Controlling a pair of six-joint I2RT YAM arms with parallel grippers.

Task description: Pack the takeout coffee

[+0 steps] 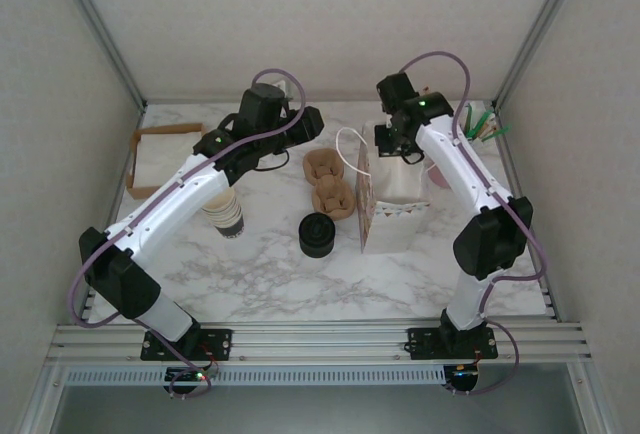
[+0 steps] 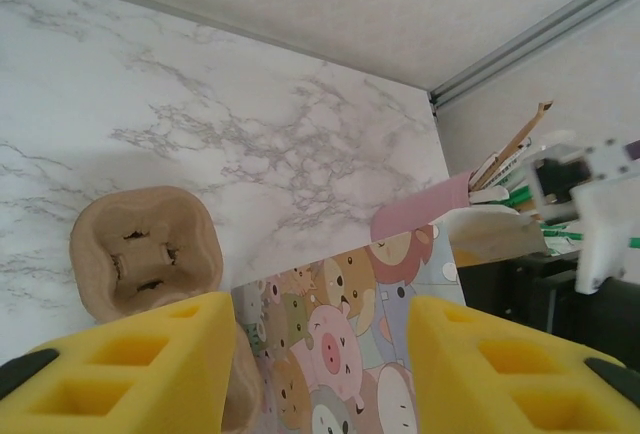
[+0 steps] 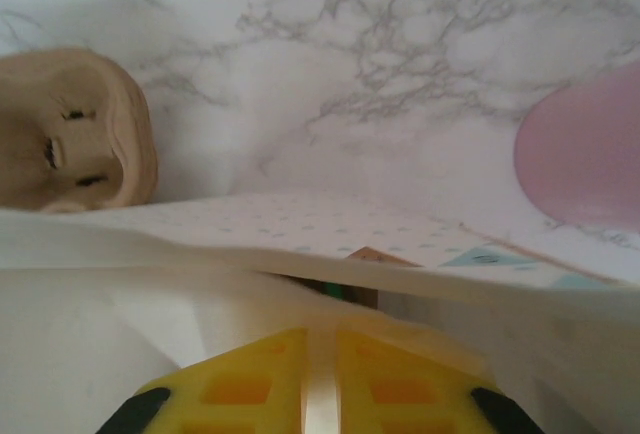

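White links and black joints form the left arm (image 1: 175, 199) and right arm (image 1: 460, 166). Purple cables (image 1: 440, 56) loop along both. The fingers (image 2: 130, 364) are yellow.

1. Right gripper (image 3: 320, 342) sits at bottom centre, its yellow pads (image 3: 240, 389) nearly shut, with a thin white strip showing between them: the inside of the paper bag (image 3: 300, 239).
2. The bag rim spans the frame, with a faint dotted print on it.
3. A brown pulp cup carrier (image 3: 70, 129) is upper left on the marble table (image 3: 400, 84), beyond the rim.
4. A pink rounded object (image 3: 585, 159) is at the right edge; can't ID it.
5. There's a small brown/green bit under the rim at centre, unclear.
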